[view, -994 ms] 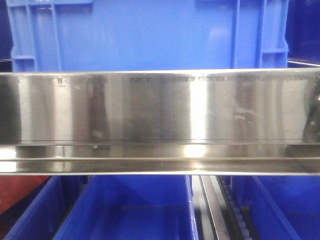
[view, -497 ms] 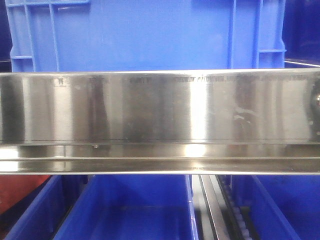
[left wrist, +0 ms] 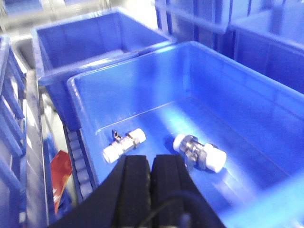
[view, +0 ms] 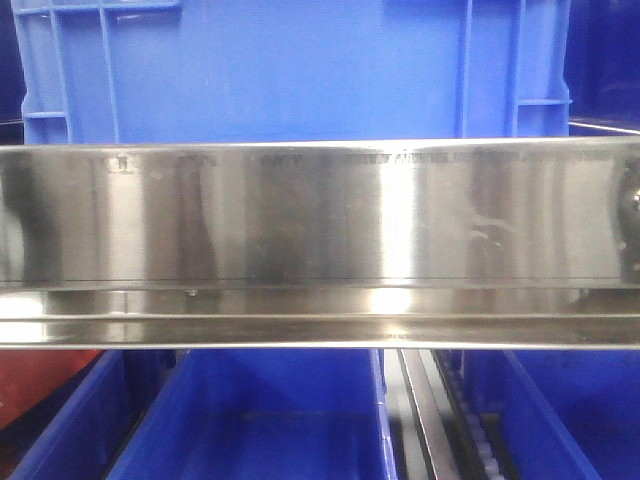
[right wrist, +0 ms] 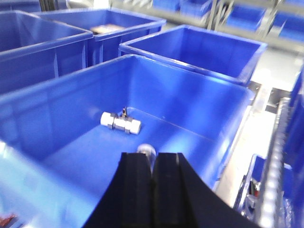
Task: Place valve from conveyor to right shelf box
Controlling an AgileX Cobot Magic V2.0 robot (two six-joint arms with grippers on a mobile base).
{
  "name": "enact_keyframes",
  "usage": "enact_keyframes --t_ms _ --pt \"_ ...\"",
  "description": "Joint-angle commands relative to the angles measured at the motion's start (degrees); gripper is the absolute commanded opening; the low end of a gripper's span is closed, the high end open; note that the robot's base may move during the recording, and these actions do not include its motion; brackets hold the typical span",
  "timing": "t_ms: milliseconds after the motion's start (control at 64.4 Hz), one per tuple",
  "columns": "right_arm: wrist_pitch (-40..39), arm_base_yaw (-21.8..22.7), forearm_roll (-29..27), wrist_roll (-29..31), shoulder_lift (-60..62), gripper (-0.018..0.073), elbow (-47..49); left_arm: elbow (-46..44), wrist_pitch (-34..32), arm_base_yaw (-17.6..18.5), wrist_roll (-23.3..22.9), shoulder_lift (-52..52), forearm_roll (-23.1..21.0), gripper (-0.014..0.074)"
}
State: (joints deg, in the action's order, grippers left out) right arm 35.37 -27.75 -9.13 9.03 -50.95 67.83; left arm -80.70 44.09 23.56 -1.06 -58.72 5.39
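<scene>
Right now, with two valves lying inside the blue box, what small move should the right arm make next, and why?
Probably lift the right gripper straight up, clear of the blue box. Its fingers look closed with nothing between them, and both valves lie on the box floor: the far valve ahead, the near valve just past the fingertips.

A brushed, mirror-bright steel rail (view: 320, 215) is seen across the front view, smeared and faintly scratched, with glossy blue moulded plastic crates (view: 290, 70) above and below it. In the left wrist view a smooth, shiny blue plastic box (left wrist: 228, 109) is shown holding two fittings (left wrist: 124, 145) of polished silvery metal with matt white plastic-looking ends. The fingers (left wrist: 135, 183) of the left hand (left wrist: 151, 178) and of the right hand (right wrist: 153, 183) are faced with matt black pads.
</scene>
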Motion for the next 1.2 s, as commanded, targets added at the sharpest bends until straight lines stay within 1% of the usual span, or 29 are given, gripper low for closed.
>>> enact_keyframes --t_ms 0,109,311,388,450,543,621,761,916,1180 --pt "-3.7 0.2 0.4 0.0 5.2 -0.0163 -6.1 7.8 -7.2 0.0 -1.1 6.1 0.1 -0.0111" --pt "-4.6 0.2 0.4 0.0 10.7 -0.0163 -13.4 20.1 -14.3 0.0 -1.1 14.1 0.1 -0.0111" --pt "-6.3 0.2 0.4 0.0 20.2 -0.0163 -25.3 38.4 -22.3 0.0 -1.1 28.2 0.0 -0.0111" --pt "-8.5 0.2 0.4 0.0 23.3 -0.0163 -29.4 43.7 -25.5 0.0 -1.1 32.7 -0.8 -0.0111" --pt "-10.2 0.2 0.4 0.0 25.2 -0.0163 -32.7 48.3 -28.0 0.0 -1.1 35.9 -2.3 -0.0111" --pt "-12.6 0.2 0.4 0.0 27.7 -0.0163 -36.8 53.0 -30.7 0.0 -1.1 39.8 -3.1 -0.0111" --pt "-13.9 0.2 0.4 0.0 28.9 -0.0163 -39.7 56.0 -31.8 0.0 -1.1 41.8 -3.4 -0.0111" --pt "-15.3 0.2 0.4 0.0 29.0 -0.0163 -42.2 58.2 -31.9 0.0 -1.1 42.9 -3.7 -0.0111" --pt "-16.8 0.2 0.4 0.0 29.0 -0.0163 -42.7 58.2 -31.6 0.0 -1.1 42.9 -3.7 -0.0111" --pt "-16.5 0.2 0.4 0.0 29.0 -0.0163 -42.7 58.2 -31.6 0.0 -1.1 42.9 -3.7 -0.0111"
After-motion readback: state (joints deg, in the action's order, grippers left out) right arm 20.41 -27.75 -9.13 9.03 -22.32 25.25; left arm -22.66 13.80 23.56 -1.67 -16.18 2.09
